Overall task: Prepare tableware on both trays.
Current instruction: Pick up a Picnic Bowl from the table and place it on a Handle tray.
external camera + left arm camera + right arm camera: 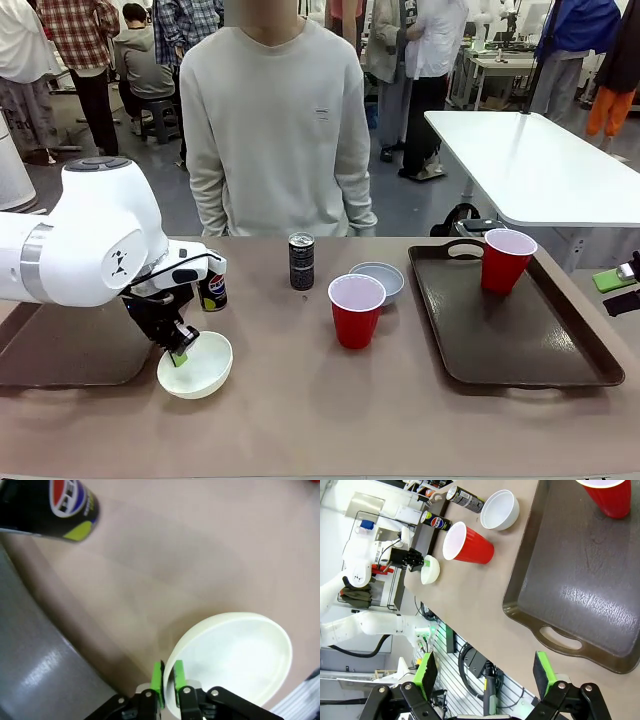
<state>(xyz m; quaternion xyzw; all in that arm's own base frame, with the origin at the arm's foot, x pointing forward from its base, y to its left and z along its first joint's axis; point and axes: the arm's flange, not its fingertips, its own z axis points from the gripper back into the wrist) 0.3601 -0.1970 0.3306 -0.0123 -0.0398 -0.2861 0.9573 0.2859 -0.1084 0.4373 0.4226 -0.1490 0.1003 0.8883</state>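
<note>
White bowl (200, 368) sits toward the worktop's (330, 420) near-left corner, just beside the left tray (70, 365). Your left gripper (181, 350) pinches its rim tight between the pads. Your right gripper (486, 672) hangs wide open, holding nothing, near the right tray's (580, 595) handle end.

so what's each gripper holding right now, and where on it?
Left gripper pinches the white bowl by its rim, one pad inside, one outside. Right gripper is open, holding nothing.

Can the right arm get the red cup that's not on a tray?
Probably yes: the right gripper is open, and that red cup stands in the open, with only the grey-blue bowl close behind it.
</note>
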